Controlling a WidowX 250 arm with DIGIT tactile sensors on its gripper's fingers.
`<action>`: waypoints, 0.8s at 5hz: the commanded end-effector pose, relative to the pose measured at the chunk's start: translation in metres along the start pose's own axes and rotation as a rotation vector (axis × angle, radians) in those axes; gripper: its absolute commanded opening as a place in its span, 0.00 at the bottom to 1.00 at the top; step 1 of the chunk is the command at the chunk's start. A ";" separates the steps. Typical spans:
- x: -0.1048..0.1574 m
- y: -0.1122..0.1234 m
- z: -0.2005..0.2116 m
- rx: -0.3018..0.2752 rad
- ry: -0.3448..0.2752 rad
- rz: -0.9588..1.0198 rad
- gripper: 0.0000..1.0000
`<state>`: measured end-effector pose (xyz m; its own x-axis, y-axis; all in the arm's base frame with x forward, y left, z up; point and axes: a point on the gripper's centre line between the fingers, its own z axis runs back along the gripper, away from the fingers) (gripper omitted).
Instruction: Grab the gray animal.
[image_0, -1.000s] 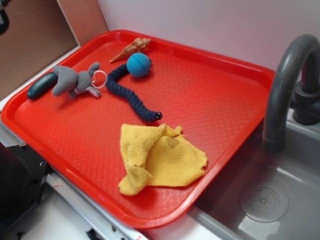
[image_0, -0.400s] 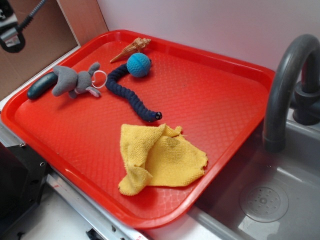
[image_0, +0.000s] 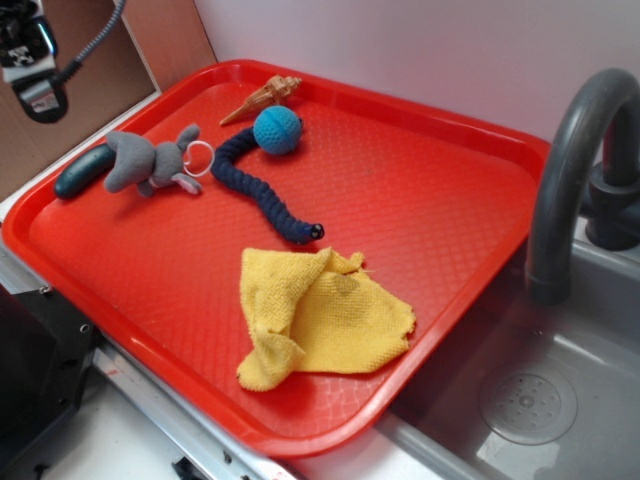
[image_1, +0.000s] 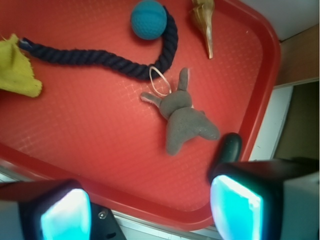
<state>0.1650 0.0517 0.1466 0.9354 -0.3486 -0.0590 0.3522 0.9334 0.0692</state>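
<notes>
Hovering high off the tray's (image_0: 420, 150) corner, jaws spread wide.
My gripper (image_1: 150, 207) holds nothing; the gray animal (image_1: 182, 116) lies ahead, untouched.

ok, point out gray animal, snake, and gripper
gray animal (image_1: 184, 125), wrist view, on its body
navy snake (image_0: 262, 192), exterior view, mid-body
gripper (image_1: 150, 212), wrist view, midway between fingertips, open
</notes>
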 end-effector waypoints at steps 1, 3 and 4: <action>0.011 0.018 -0.029 0.044 0.056 -0.030 1.00; 0.020 0.031 -0.075 0.057 0.136 -0.007 1.00; 0.025 0.040 -0.095 0.054 0.164 -0.005 1.00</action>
<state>0.1921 0.0852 0.0453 0.9088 -0.3291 -0.2563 0.3637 0.9261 0.1006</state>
